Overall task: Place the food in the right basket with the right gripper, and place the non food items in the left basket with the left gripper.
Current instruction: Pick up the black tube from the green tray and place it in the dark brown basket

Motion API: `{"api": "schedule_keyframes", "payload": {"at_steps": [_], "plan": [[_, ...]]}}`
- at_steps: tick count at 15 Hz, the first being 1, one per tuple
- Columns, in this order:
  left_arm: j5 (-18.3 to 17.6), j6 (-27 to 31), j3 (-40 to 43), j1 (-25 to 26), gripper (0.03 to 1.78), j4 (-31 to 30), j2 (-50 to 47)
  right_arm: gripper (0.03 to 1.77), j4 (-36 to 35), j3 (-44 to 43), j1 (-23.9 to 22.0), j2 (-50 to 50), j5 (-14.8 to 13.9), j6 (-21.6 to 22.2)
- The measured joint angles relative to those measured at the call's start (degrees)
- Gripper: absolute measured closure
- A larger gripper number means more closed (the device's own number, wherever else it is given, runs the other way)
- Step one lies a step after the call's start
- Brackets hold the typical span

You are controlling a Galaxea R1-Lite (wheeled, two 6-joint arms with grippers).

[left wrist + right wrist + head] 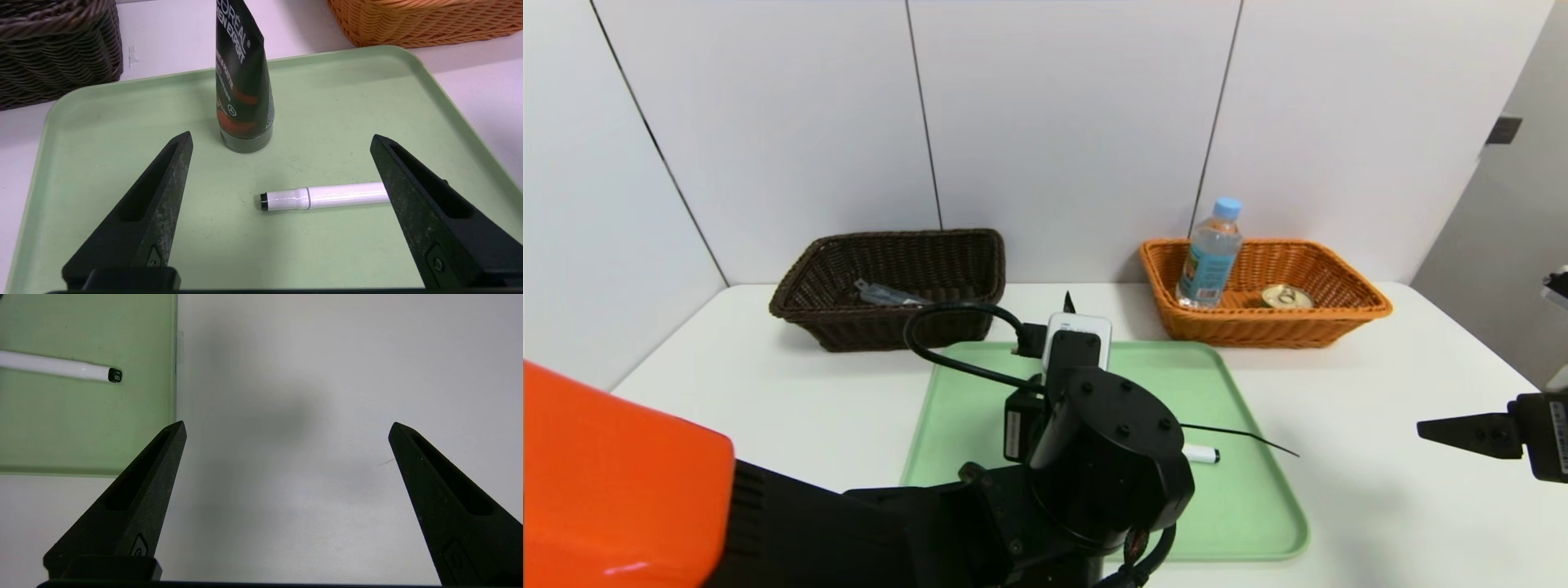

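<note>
We are holding our left gripper (282, 139), fingers spread wide and empty, over the white marker pen (327, 196) lying crosswise between them, black tube (243, 81) just beyond

My left gripper (281, 141) hangs over the green tray (122, 106), jaws spread wide, nothing between them. Dark tube (243, 81) stands upright on its cap, mid-tray. White marker (327, 196) lies flat near it, apart, one end hidden behind a jaw. Brown basket (57, 49) and orange basket (425, 20) sit on the desk (171, 36) beyond.
</note>
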Motion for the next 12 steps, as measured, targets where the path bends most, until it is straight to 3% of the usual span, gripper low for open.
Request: {"api": "schedule_keyframes", "payload": {"at_steps": [5,12], "plan": [[0.07,0.09,-4.24,1.33,0.18,-0.3,4.46,0.09,-0.09,0.05,-0.04,0.41,0.0,-0.18],[0.11,1.46,-10.64,8.17,0.14,-0.33,10.28,0.09,-0.59,0.05,-0.04,0.89,0.28,-0.46]]}}
